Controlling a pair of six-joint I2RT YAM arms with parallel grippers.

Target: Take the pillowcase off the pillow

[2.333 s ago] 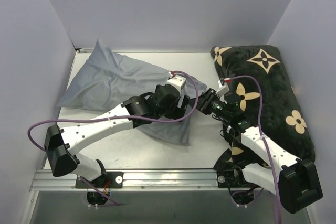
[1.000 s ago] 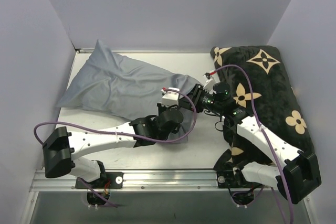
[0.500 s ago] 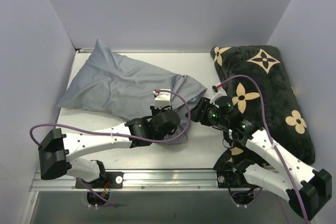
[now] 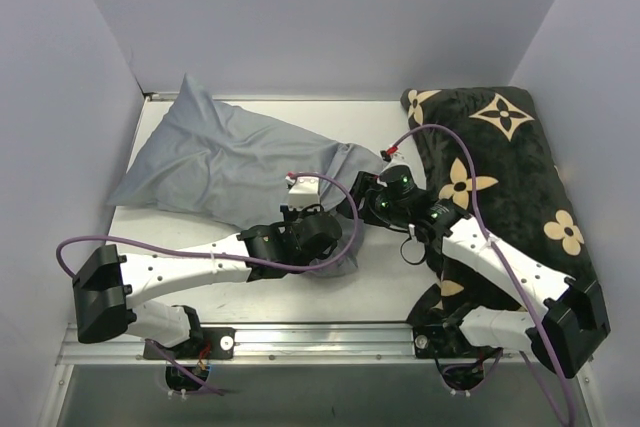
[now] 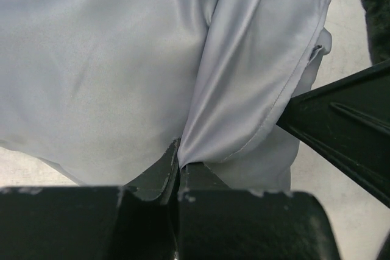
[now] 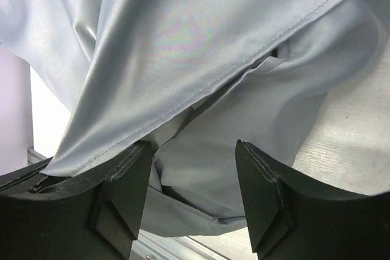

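Where my two arms leave their bases at the near edge of the table (image 4: pixel 385 285), the left one lies low and stretches rightward, while the right one angles up and leftward over the near end of the black cushion (image 4: pixel 515 172). Both wrists meet close together at the near right end of the grey pillowcase (image 4: pixel 225 162).

My left tool (image 5: pixel 178 160) is clamped on a fold of the grey fabric, its fingertips pressed together with the cloth rising taut out of them. My right tool (image 6: pixel 192 147) is spread wide, both fingers on the same side of the stitched hem. Neither pad visibly presses the cloth. One of its fingers (image 5: pixel 341 129) shows as a dark wedge just beside the fold I hold.

At the mouth, a paler layer lies under the hem; I cannot tell whether it is the pillow or the lower side of the case. Otherwise the pillow is hidden inside the case, which bulges with it.

Its long axis runs diagonally, the open hemmed end pointing near and right toward my tools, the closed corner pointing at the far left corner of the table.

Farther right, the cushion lies along the right wall, carrying tan flower and diamond-star motifs.
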